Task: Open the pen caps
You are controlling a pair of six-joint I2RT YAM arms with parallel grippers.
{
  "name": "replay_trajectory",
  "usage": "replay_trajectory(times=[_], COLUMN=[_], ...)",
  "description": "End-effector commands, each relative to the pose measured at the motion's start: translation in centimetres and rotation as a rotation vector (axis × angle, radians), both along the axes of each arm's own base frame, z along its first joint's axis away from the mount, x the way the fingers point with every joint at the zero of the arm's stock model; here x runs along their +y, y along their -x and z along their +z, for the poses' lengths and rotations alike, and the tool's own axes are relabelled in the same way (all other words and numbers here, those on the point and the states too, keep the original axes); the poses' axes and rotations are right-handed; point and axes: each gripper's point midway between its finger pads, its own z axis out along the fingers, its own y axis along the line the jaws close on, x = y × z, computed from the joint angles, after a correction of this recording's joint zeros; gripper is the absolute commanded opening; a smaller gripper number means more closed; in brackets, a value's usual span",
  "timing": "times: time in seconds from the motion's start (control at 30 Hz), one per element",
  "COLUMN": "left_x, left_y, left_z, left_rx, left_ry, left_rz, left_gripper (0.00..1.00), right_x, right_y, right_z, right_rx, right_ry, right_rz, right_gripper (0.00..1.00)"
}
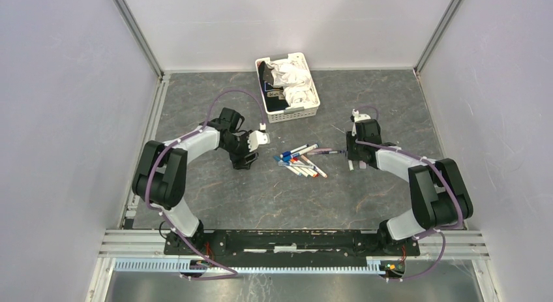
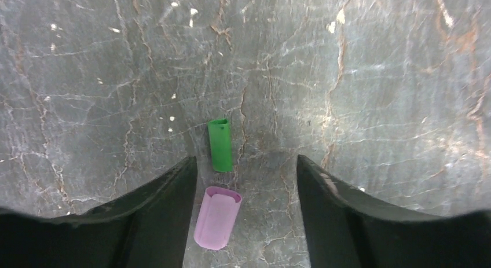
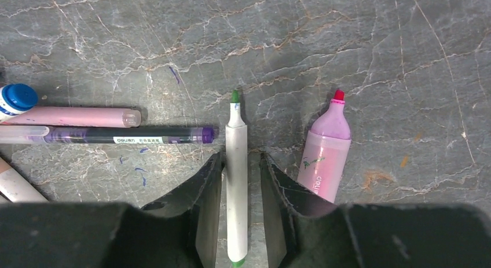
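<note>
Left hand (image 2: 246,164): fingers wide apart, holding nothing. The pink cap (image 2: 217,217) lies on the surface (image 2: 376,77) between them, close to the finger on the view's left; can't tell if it touches. The green cap (image 2: 220,144) lies flat just beyond it, past the fingertips.

Right hand (image 3: 240,158): fingers only slightly parted, straddling a white pen (image 3: 236,181) with a bare green tip. There's a gap on one side, so it isn't clamped. The pink highlighter (image 3: 327,155) is just beside it, uncapped, tip pointing away from the hand. The purple pen (image 3: 127,135) lies crosswise on the other side.

Top view: the pens (image 1: 301,160) sit in a loose cluster between the two arms, with the white basket (image 1: 297,113) behind them.
</note>
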Motion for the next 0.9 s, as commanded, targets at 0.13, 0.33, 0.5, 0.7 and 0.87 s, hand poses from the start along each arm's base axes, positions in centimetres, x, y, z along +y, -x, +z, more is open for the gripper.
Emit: replay_trajectory(times=[0.13,0.33,0.5,0.7,0.87], left_x=[-2.0,-1.8,-0.3,1.4,1.1], left_y=[-2.9,-4.6,-5.8,-5.5,-4.2], left_z=[8.8,14.5,17.5,18.0,18.1], left_rx=[-0.028,-0.050,-0.112,-0.120,-0.093], left_ry=[0.123,0.161,0.130,0.074,0.094], left_rz=[0.133,0.275,0.418,0.517,0.485], left_gripper=[0.79,0.83,1.00,1.00,1.00], right_x=[0.7,4.9,10.8,14.1,13.7], right_y=[-1.3,-0.2,1.8,2.8,3.1], right_z=[2.8,5.7,5.6,3.8,2.3], right_rx=[-0.063,-0.153,-0.136,-0.055,-0.020], right_ry=[-0.009,-0.018,-0.079,-0.100,-0.069], right_rz=[0.021,0.176,0.435,0.585,0.579], right_gripper=[0.40,0.44,0.43,0.41,0.36])
